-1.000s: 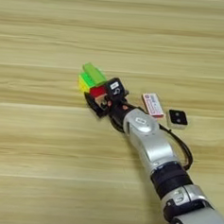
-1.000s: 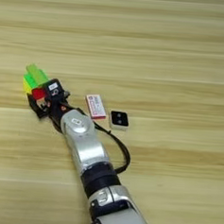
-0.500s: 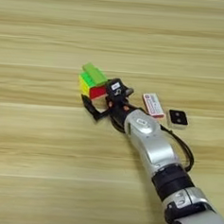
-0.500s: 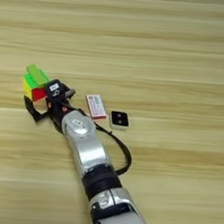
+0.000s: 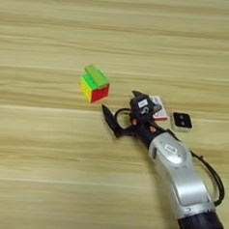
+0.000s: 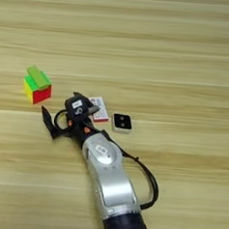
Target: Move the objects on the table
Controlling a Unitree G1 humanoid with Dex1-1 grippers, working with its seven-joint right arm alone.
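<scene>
Right eye view shows more table (image 6: 198, 54) right; claw (image 5: 120, 111) spread wide, empty, near puzzle cube (image 5: 95, 84).

Two head-mounted stereo eyes, both looking steeply down on the table (image 5: 44, 179), planks running side to side. Wood fills both frames. Left eye reaches further left, right eye further right: the puzzle cube (image 5: 95, 84) sits near centre-left in the left view, close to the left edge in the right view. Right arm enters from the bottom edge in both. Overlap covers nearly everything.
</scene>
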